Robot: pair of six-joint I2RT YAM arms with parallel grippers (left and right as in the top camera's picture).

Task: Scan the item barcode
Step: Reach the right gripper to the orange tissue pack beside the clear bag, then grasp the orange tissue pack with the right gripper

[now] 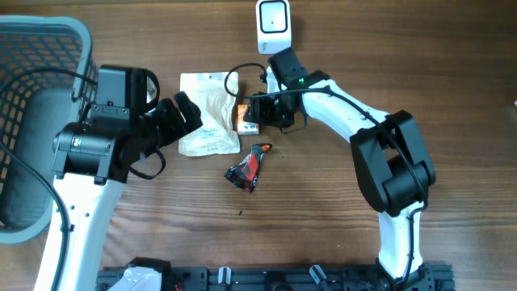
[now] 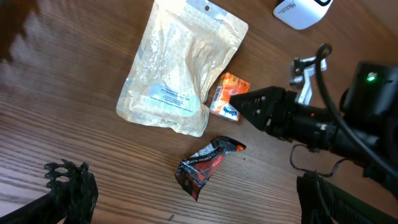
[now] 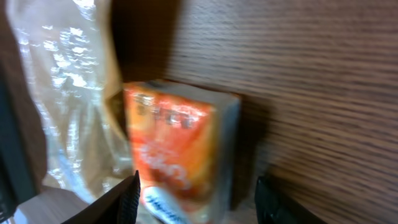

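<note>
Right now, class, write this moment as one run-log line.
right gripper: open, straddling orange box on table | left gripper: open, empty

Small orange carton (image 1: 247,119) lying flat, touching the clear pouch (image 1: 206,121) edge; white scanner (image 1: 273,24) nearby, apart.

Mock shop checkout set-up: wood table (image 1: 460,89), grey shopping basket (image 1: 24,81), white barcode scanner (image 1: 273,24), packaged goods (image 1: 206,113)

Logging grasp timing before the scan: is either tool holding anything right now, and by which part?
Nothing is held yet. The right tool straddles the orange box, a gap showing beside one finger; the left tool is open and empty.
</note>
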